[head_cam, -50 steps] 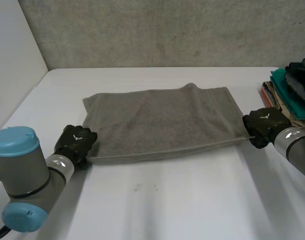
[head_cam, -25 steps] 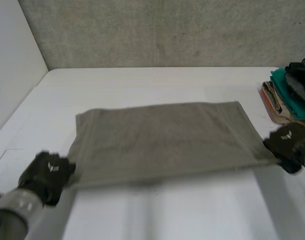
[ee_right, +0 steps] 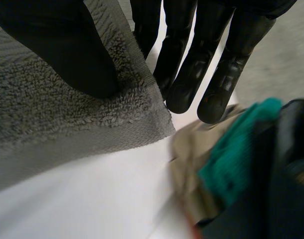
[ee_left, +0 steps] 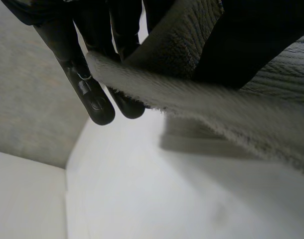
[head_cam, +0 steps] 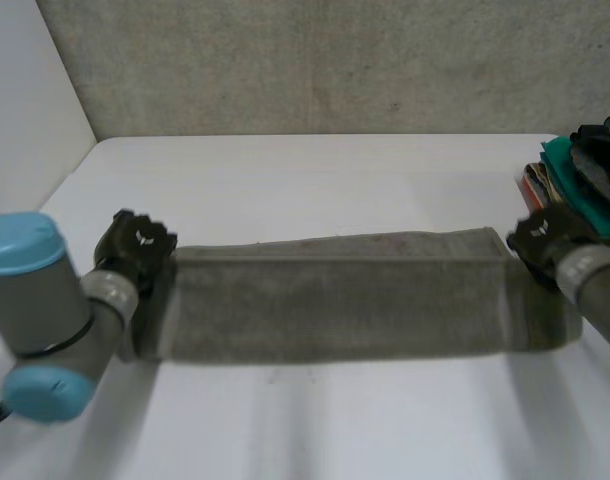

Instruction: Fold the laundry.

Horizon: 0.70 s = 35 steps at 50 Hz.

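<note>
Desk: white desk, concrete wall behind.
Towel: grey towel hangs stretched over the desk.
Left robot hand: pinches its left corner.
Right robot hand: pinches its right corner.
Advice: keep taut, lower evenly.

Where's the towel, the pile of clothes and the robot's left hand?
towel (head_cam: pixel 335 295), head view, middle of the grey cloth.
pile of clothes (head_cam: pixel 563 178), head view, the teal piece.
left hand (head_cam: pixel 135 245), head view, back of the hand.
</note>
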### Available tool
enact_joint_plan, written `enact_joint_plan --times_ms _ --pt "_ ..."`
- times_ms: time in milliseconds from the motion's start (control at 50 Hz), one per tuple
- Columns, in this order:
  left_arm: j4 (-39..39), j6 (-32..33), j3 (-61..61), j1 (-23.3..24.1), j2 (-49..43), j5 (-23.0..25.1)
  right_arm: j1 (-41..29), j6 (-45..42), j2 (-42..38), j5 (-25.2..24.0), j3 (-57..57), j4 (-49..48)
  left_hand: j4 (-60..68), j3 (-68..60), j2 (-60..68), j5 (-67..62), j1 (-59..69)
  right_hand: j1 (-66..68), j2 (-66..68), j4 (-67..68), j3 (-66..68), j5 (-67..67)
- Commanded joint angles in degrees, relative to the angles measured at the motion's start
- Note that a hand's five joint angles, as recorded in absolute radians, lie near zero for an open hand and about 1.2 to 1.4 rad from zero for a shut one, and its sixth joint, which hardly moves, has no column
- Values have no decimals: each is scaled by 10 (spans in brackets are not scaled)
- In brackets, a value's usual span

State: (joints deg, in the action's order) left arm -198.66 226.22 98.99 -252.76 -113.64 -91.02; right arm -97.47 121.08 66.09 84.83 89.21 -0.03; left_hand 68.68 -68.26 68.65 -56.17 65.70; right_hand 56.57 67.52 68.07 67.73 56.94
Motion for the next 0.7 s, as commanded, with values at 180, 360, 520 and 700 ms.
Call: enact_joint_plan --times_ms 180,360,520,700 --pt "-93 73 -273 15 -243 -14 -47 -15 -256 46 -250 -219 -192 188 -192 167 -163 -296 -405 -411 -407 -399" --pt "-111 71 -223 52 -200 -16 -55 69 -212 45 -206 -227 -587 583 -586 562 -557 -466 -575 -581 -577 -569" --pt "-109 -3 -83 56 -46 -12 -30 248 -26 -6 -59 -147 -587 583 -586 562 -557 -466 -575 -581 -577 -569" --pt "-107 -132 9 67 38 -6 46 247 8 -121 18 -4 -587 583 -586 562 -557 -401 -511 -516 -513 -505"
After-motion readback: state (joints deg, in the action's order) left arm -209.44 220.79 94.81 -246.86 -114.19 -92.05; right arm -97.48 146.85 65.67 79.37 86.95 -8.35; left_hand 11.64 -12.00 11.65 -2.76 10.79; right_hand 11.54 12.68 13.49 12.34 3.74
